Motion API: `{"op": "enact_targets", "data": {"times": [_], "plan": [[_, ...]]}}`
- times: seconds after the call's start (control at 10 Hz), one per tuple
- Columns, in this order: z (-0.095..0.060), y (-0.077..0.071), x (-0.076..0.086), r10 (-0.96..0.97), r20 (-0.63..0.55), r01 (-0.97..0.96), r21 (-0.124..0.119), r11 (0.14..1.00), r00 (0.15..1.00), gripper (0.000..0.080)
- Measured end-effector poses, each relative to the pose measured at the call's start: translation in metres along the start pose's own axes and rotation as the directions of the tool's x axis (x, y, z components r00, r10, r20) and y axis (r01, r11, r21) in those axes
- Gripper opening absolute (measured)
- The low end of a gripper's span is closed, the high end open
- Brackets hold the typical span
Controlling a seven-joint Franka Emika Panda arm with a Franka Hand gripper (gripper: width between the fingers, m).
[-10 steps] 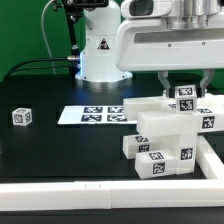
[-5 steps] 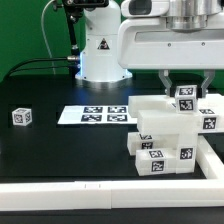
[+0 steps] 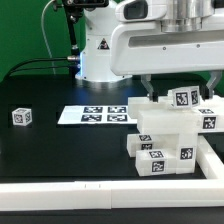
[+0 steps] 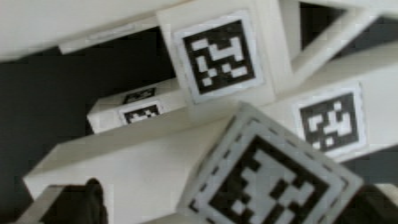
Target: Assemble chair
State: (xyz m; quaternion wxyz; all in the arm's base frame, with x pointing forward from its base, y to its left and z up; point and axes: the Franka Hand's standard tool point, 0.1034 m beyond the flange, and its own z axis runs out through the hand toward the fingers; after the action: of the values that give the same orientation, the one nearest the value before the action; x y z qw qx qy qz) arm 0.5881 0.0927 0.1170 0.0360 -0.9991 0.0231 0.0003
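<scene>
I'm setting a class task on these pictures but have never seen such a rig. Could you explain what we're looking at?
The white machine is a robot arm; its grasping part, the end effector, has two fingers. One picture comes from a camera standing off the arm, the other from a camera on its wrist. On the black table lie a small tagged cube, a flat marker board and white tagged chair pieces stacked together. The end effector hangs over the top piece with its fingers spread either side; nothing seems held.
</scene>
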Motion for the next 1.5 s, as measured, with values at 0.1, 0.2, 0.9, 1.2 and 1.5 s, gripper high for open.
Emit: {"op": "enact_targets", "data": {"times": [0.1, 0.2, 0.9, 1.2, 1.5], "plan": [[0.0002, -0.0039, -0.0013, -0.088, 0.001, 0.088, -0.012, 0.996, 0.996, 0.0648], [-0.0019, -0.0104, -0.0019, -0.166, 0.0, 0.166, -0.023, 0.986, 0.986, 0.0648], [-0.0017, -0.0116, -0.0027, -0.336, 0.007, 0.336, -0.034, 0.941, 0.942, 0.0282], [-0.0016, -0.0121, -0.0027, -0.118, -0.001, 0.118, -0.032, 0.992, 0.993, 0.0284], [-0.0014, -0.0117, -0.0025, 0.088, -0.007, -0.088, -0.029, 0.996, 0.996, 0.0284]]}}
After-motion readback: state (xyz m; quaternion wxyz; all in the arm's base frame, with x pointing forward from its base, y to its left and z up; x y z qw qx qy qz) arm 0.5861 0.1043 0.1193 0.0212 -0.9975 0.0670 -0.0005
